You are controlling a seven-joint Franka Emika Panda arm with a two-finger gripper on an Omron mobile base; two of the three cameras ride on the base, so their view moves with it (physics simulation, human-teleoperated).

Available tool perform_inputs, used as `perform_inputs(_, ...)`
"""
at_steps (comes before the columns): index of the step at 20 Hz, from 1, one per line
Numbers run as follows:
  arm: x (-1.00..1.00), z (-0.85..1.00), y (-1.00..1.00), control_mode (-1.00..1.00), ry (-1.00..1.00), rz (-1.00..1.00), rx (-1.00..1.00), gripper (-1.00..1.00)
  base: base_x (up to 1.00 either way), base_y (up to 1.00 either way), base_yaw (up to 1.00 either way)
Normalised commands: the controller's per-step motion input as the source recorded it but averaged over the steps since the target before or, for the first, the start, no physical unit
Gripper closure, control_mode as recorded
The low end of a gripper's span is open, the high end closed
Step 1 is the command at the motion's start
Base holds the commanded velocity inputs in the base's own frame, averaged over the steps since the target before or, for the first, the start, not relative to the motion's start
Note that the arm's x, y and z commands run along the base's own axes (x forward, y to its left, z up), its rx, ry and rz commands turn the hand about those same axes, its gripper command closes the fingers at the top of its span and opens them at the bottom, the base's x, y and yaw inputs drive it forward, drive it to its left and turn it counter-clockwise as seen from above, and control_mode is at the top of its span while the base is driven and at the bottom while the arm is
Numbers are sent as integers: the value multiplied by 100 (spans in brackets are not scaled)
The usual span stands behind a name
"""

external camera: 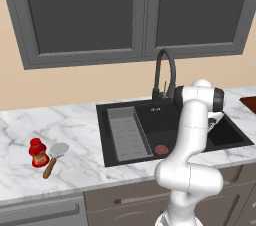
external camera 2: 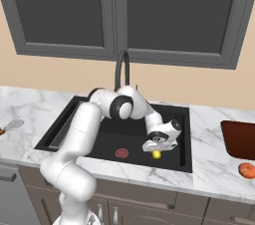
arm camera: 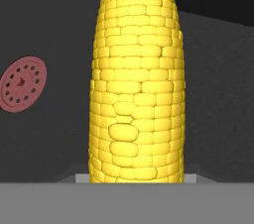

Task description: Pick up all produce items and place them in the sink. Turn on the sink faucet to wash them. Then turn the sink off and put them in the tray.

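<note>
Black sink (external camera 2: 184, 134) basin: arm bent low, hand (external camera 2: 158, 150) pointing down, grasping corn cob (arm camera: 136, 79) above floor.

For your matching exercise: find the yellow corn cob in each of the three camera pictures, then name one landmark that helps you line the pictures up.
Left base view: I cannot find it; the white arm stands before that part of the black sink basin.
Right base view: yellow corn cob just below the gripper, low in the basin, right of centre.
Hand view: cob upright through the centre.
Shared landmark: round red drain.
</note>
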Motion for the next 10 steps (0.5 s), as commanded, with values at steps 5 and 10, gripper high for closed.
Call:
perform_inputs(5, 13, -26, 0, -100, 0, 5, 0, 100, 0, 0, 0)
perform_inputs(10, 12, -24, 0, -100, 0, 6, 0, 100, 0, 0, 0)
